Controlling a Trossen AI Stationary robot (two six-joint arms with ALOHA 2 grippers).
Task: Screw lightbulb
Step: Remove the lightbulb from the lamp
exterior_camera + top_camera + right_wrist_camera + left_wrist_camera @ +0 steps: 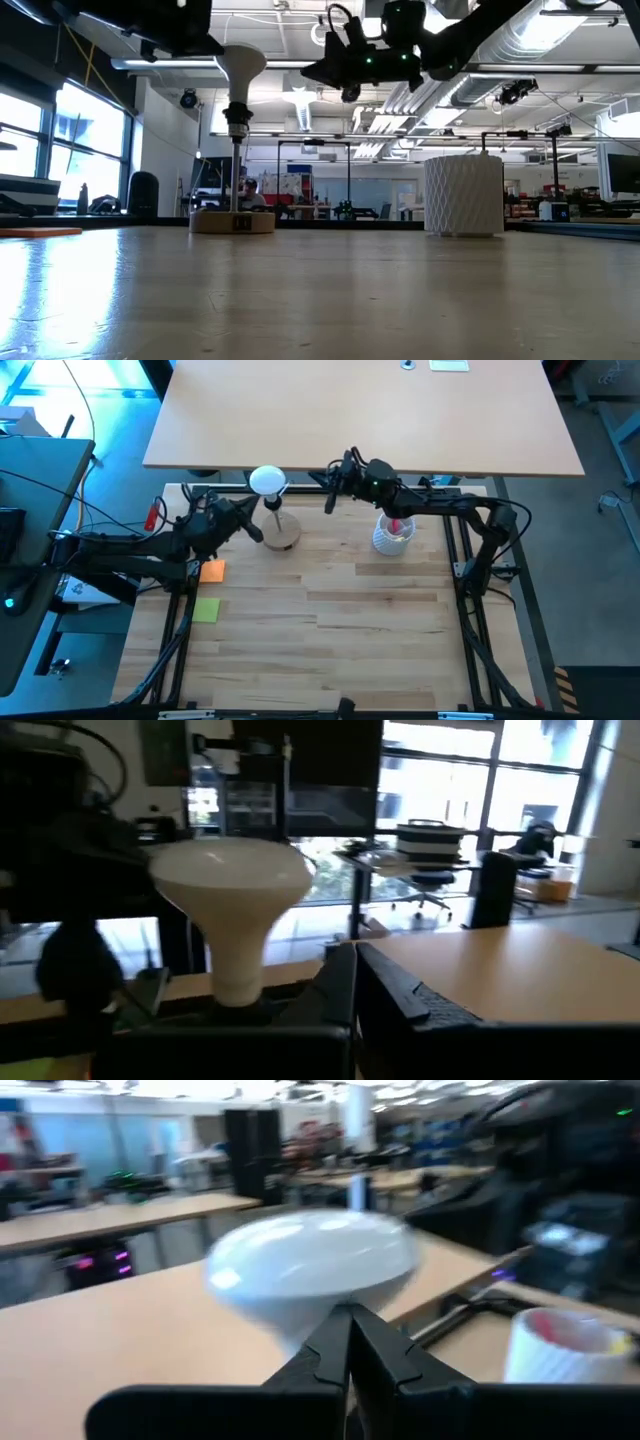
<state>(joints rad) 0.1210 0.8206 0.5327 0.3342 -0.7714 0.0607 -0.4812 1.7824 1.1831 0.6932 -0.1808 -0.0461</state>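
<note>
The lightbulb (267, 481) had a smooth, frosted white globe with a soft sheen, and it stood on a post rising from a round base (282, 540) of pale wood. The table (330, 630) was of light wooden planks with visible grain, faintly glossy in the low view. The white cup (463, 194) looked like matt plastic with a finely ribbed, solid wall.

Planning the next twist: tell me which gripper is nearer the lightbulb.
Left. The left gripper sits just beside the lightbulb on its post, on the robot's left. The right gripper hangs farther off on the opposite side, raised above the table.
</note>
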